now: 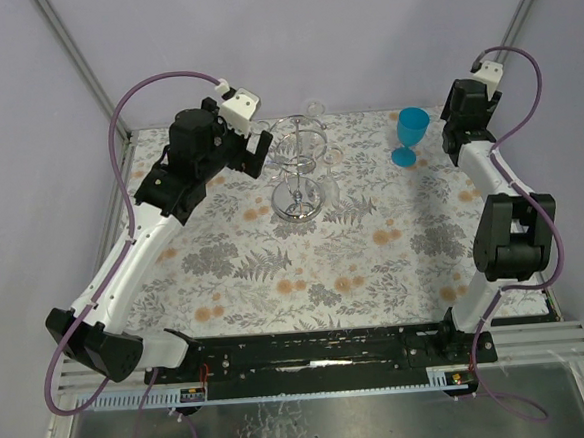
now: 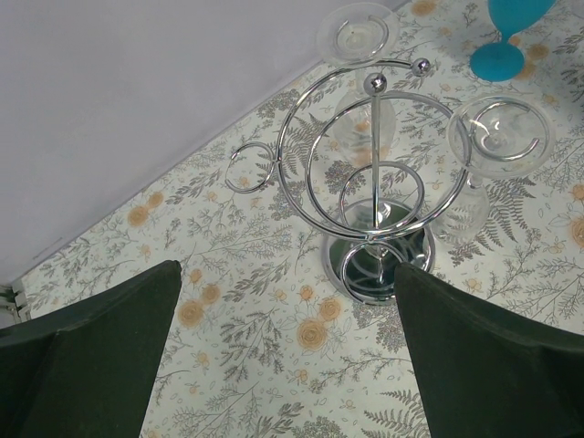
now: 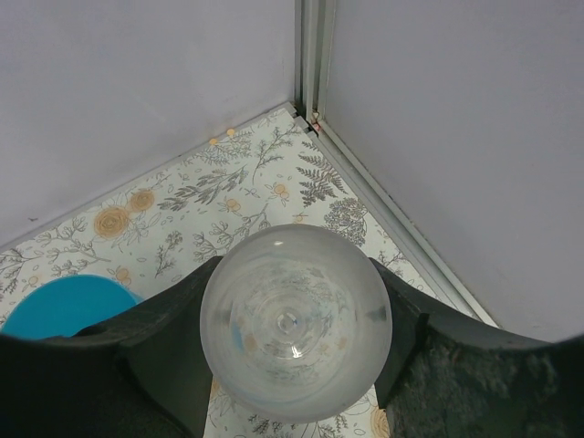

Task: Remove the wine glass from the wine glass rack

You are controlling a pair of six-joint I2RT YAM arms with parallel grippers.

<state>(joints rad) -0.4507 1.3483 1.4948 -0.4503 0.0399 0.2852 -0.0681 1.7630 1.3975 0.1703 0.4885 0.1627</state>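
Checked progress first. Found right pincer (image 3: 290,330) clamped on a clear wine glass (image 3: 294,274), seen end-on as a round transparent disc between the two dark fingers (image 3: 173,347), over the far right corner of the table (image 3: 274,182) and well apart from the wine glass rack (image 2: 379,265). Cannot tell whether lifted clear of the surface or resting on it. Judged that glass as off the rack, so removal likely done for it, release not yet. Noted a blue goblet (image 1: 411,133) standing upright on the table just beside the right pincer. Counted two more clear glasses on the rack, both hanging foot-up in the wire loops: far glass (image 2: 358,32) behind the post, side glass (image 2: 500,135) on the goblet side. Saw one small loop (image 2: 248,169) vacant on the opposite side. Found left pincer (image 2: 287,292) with jaws spread fully apart, holding nothing, poised near the rack, touching neither wire nor glass. Possibly placed for a next pick or for steadying; cannot tell which. Appearance of held glass: colourless, thin-walled, smooth, faint reflections, floral table pattern visible through it, stem hidden from this angle. Expected slippery, fragile handling.
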